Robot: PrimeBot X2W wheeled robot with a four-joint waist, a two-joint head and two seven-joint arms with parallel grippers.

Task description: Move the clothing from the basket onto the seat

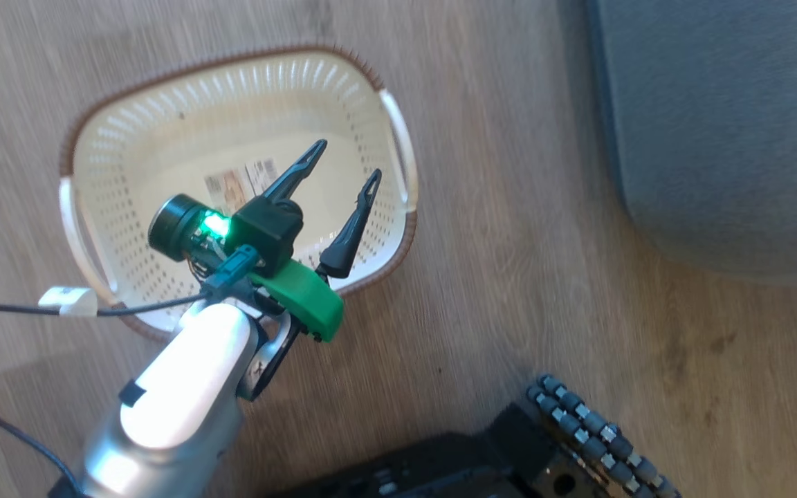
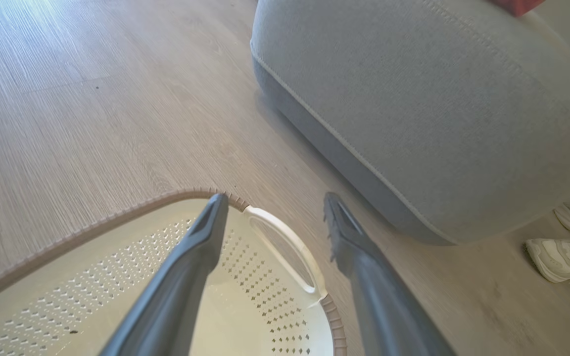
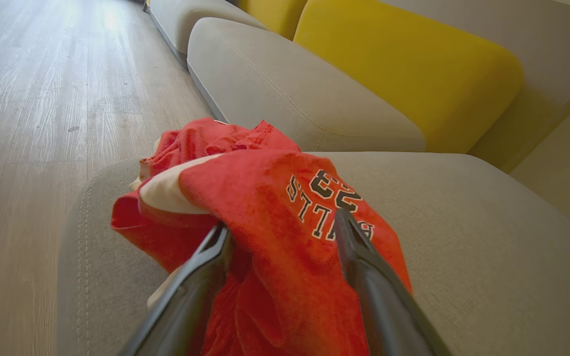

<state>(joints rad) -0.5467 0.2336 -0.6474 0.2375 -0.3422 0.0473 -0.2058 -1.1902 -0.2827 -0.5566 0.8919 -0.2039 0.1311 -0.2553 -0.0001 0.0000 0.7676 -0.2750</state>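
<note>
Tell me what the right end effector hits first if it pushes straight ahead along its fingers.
The red clothing, heaped on the grey seat and lying right between the fingers of the open right end effector. Whether it already touches the fabric is unclear.

Bare floor (image 1: 509,207) lies open between basket (image 1: 129,138) and seat (image 1: 717,104). Clothing (image 3: 265,212) heaps on the seat's near corner; a yellow cushion (image 3: 403,64) rises behind.
</note>
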